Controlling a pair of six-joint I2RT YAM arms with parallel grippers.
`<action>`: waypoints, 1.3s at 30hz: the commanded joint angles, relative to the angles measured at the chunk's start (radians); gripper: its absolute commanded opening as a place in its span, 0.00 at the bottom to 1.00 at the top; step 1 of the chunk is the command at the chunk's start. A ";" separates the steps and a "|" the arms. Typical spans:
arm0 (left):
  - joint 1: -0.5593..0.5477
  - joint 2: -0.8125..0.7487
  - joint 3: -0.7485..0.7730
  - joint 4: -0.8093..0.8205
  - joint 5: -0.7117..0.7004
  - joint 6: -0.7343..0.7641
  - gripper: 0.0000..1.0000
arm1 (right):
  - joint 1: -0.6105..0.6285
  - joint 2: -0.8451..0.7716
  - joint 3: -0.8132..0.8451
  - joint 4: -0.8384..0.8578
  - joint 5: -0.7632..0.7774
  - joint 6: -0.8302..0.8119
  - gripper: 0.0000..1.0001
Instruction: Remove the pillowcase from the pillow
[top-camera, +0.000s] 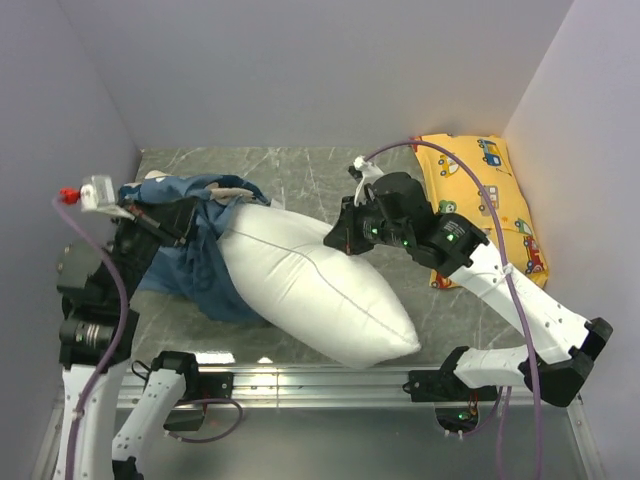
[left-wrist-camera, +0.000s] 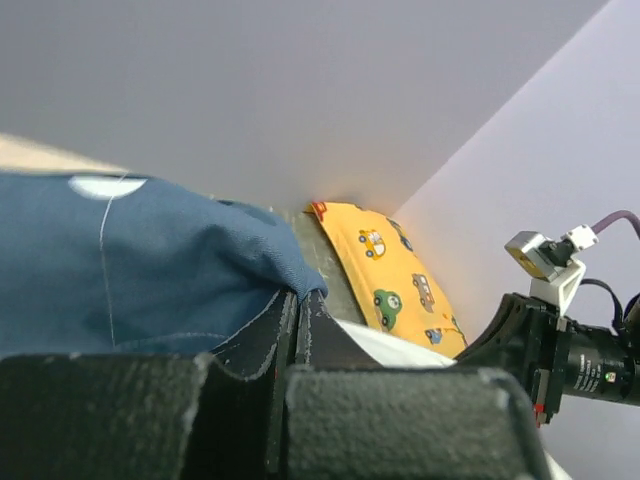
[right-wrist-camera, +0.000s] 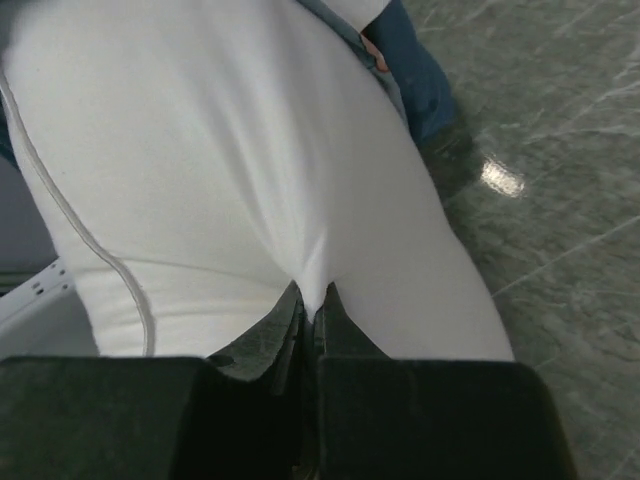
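Two pinches clear only wrist-side, left pincer (left-wrist-camera: 297, 300) nipping pillowcase (left-wrist-camera: 150, 260); right pincer (right-wrist-camera: 312, 300) nipping pillow (right-wrist-camera: 220, 150)

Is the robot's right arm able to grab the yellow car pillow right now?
Probably not yet. The right gripper is shut on the white pillow, so it's busy. The yellow car pillow lies close beside that arm, with nothing between.

Pillow (top-camera: 315, 285): plump, white, lying diagonally, mostly bared; pillowcase (top-camera: 195, 265): blue, bunched over its far-left end.
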 joint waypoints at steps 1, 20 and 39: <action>-0.005 0.161 0.018 0.028 0.074 0.019 0.00 | -0.044 -0.033 0.020 0.148 -0.060 -0.001 0.00; -0.186 0.637 -0.146 0.381 -0.024 0.005 0.25 | -0.233 0.147 0.204 0.033 0.254 -0.142 0.69; -0.177 0.507 0.124 0.209 -0.061 0.061 0.91 | 0.108 0.066 -0.190 0.212 0.471 -0.122 0.75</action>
